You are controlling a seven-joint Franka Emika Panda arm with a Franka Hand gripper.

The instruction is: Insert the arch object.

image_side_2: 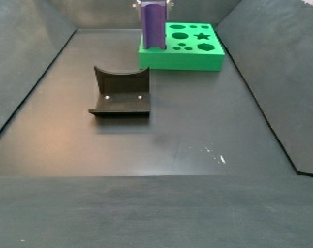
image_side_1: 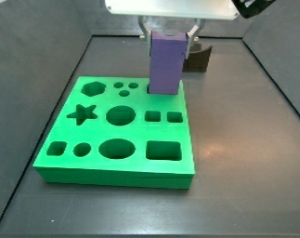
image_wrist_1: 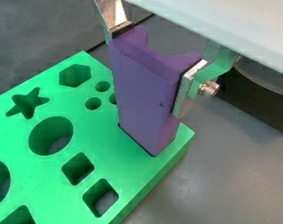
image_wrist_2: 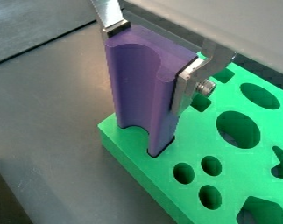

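Note:
The arch object [image_wrist_1: 147,92] is a tall, smooth purple block with a curved groove. It stands upright with its lower end at a corner of the green board [image_wrist_1: 38,166]. My gripper [image_wrist_1: 153,54] is shut on its upper end, one silver finger on each side. Both wrist views show this; in the wrist view the arch object [image_wrist_2: 144,87] meets the green board [image_wrist_2: 225,166] at its edge. In a side view the arch object [image_side_1: 167,60] rises at the far right of the board [image_side_1: 115,158], under my gripper [image_side_1: 171,30]. It also shows in a side view [image_side_2: 152,23].
The board has several cutouts: a star [image_side_1: 82,114], a hexagon [image_side_1: 93,89], circles and squares. The dark fixture [image_side_2: 120,94] with a curved notch stands on the grey floor, apart from the board [image_side_2: 185,53]. Dark walls ring the floor.

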